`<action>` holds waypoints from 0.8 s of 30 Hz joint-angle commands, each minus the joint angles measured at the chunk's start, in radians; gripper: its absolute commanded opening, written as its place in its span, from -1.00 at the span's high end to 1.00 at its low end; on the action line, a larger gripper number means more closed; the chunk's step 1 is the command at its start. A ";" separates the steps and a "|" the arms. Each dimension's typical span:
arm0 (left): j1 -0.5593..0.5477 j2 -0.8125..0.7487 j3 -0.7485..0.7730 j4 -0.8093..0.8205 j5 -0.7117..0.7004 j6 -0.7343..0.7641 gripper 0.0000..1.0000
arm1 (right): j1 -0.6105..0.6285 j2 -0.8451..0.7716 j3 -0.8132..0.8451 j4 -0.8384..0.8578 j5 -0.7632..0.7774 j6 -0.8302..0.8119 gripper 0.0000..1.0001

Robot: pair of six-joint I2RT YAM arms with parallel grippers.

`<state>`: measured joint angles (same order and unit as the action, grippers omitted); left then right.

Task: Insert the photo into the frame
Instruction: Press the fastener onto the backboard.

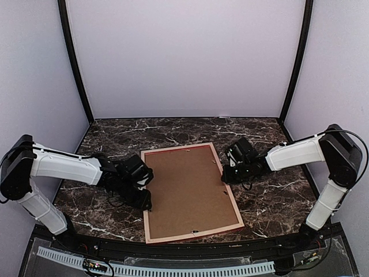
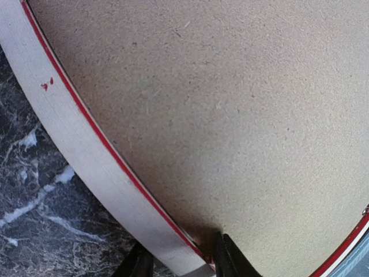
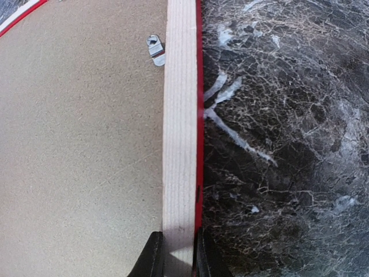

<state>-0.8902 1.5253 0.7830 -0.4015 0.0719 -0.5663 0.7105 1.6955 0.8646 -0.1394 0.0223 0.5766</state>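
The right gripper (image 3: 177, 254) sits closest to its wrist camera, its two dark fingers pressed against either side of a pale wooden rail of the frame (image 3: 180, 115) — pinching it. The left gripper (image 2: 181, 261) likewise straddles the opposite rail, its fingers still part open as far as the cut-off view shows. The frame lies face down in the middle of the marble table (image 1: 277, 196), red only at its edges, with the brown backing board (image 1: 187, 187) filling its opening. The photo is nowhere visible, so I judge it is either under the board or not yet placed — the pictures cannot settle which. One metal clip (image 3: 155, 49) reaches over the board's edge; whether the others are turned is too small to tell. If the print is inside, only securing and letting go seem left.
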 commanded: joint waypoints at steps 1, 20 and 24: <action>-0.016 0.036 0.029 -0.123 0.094 0.069 0.25 | -0.002 0.027 -0.033 -0.024 -0.035 0.016 0.86; 0.092 -0.060 0.092 -0.127 0.069 0.112 -0.30 | -0.002 0.028 -0.010 -0.044 -0.033 0.008 0.87; 0.157 -0.080 0.088 -0.085 0.043 0.108 -0.36 | -0.002 0.028 -0.012 -0.038 -0.038 0.008 0.86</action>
<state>-0.7845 1.4895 0.8505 -0.5171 0.1341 -0.4637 0.7105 1.6955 0.8639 -0.1349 0.0147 0.5640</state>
